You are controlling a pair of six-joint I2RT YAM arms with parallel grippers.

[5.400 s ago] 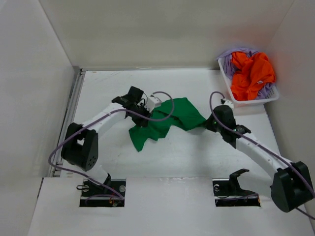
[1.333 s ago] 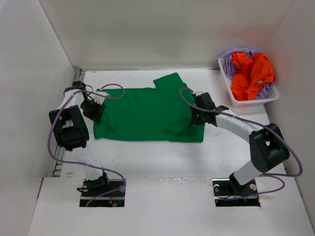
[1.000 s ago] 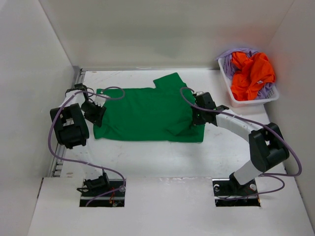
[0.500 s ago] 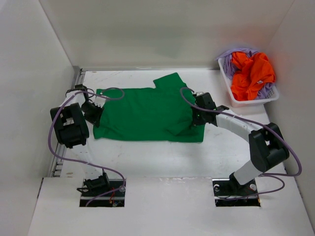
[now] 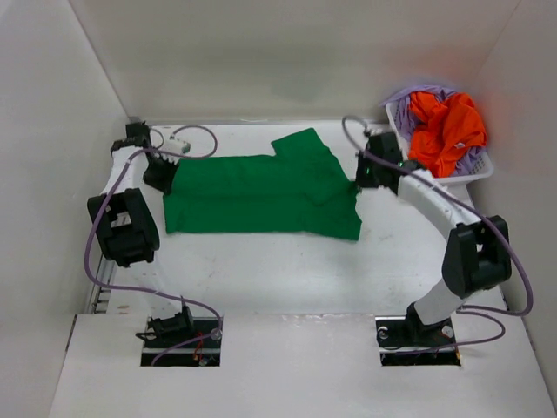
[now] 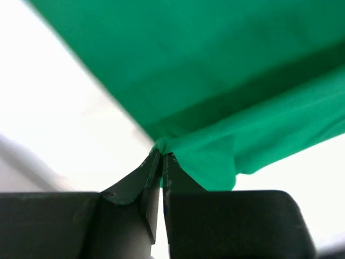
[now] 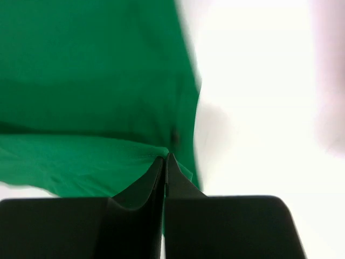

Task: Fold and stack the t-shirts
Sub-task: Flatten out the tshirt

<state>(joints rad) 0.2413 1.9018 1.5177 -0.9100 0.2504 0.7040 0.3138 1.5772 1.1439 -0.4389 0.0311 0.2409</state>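
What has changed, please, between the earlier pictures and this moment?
The left claw closed on the green t-shirt at its left edge; the right claw was already pinching the right edge. Both then drew their edges toward the far wall, lifting the cloth, so the shirt looks narrower front to back. The white basket holding the orange t-shirt and lavender t-shirt stayed put.

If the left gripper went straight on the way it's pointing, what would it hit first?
The green t-shirt: the left gripper is shut on its edge, and more green cloth lies straight ahead, it seems.
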